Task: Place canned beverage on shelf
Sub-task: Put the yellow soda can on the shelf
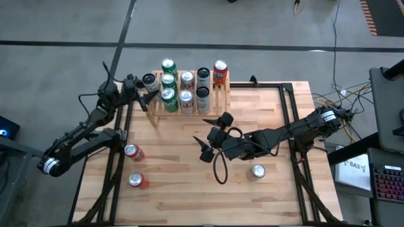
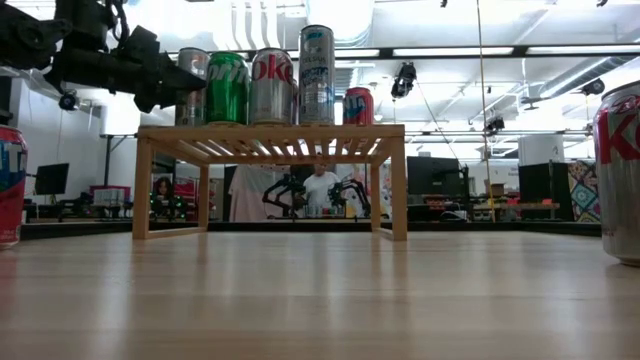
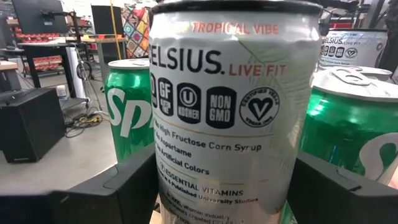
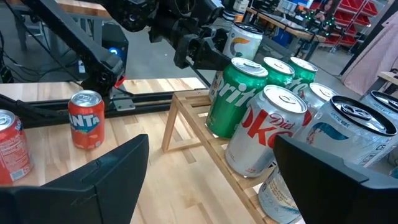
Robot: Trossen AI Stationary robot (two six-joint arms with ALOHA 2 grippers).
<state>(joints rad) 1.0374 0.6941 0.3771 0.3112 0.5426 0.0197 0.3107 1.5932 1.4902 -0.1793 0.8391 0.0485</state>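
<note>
Left tool [image 1: 146, 88] fingers straddle the white can [image 1: 149, 81] on the shelf [image 1: 218, 98].

White Celsius can [image 3: 233, 112] upright on wood shelf [image 1: 218, 101], left end.

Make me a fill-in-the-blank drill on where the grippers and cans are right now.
1. In the high view, the left gripper is at the white Celsius can on the shelf's ____ end.
2. The right gripper hangs over the tabletop, open and ____.
3. Besides the silver can, ____ red cans sit on the tabletop, off the shelf.

Missing words: left; empty; two
</note>
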